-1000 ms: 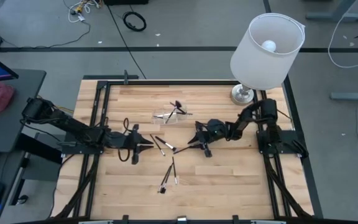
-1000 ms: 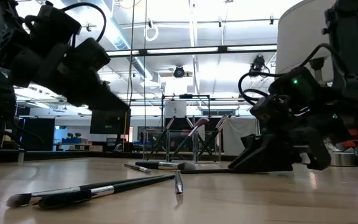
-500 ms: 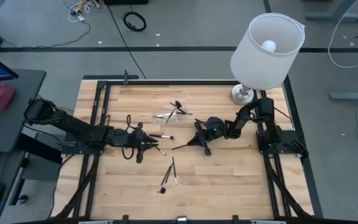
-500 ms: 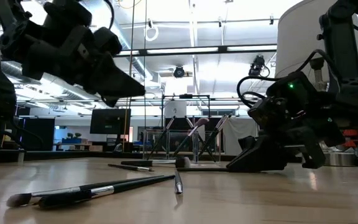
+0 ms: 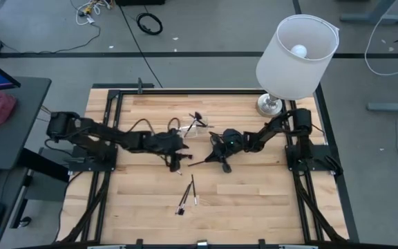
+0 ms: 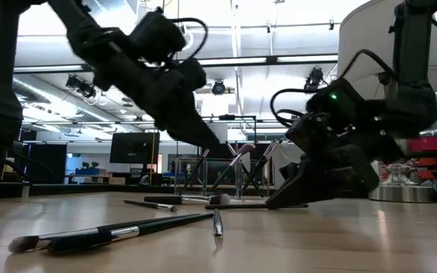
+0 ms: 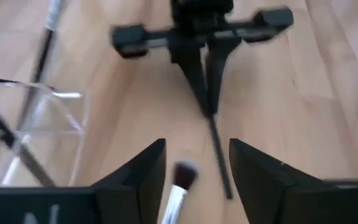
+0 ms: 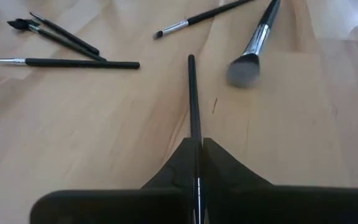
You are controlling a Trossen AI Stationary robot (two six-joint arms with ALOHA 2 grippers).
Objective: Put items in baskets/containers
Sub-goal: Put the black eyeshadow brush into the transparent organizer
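Pinching brush (image 8: pixel 192 106), R gripper (image 8: pixel 197 163); L gripper (image 7: pixel 194 165) fingers apart.

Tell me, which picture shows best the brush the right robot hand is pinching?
The right wrist view: the brush runs straight out from the shut right gripper. The high view shows it as a thin line, the left wrist view shows it lengthwise, and the low view hardly shows it.

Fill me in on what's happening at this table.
Two robot arms are sorting makeup brushes. The right gripper is shut on a thin brush, mid-table. The left gripper is open, hovering over a fluffy brush beside the clear container, which already holds some. Four more brushes lie loose on the table.
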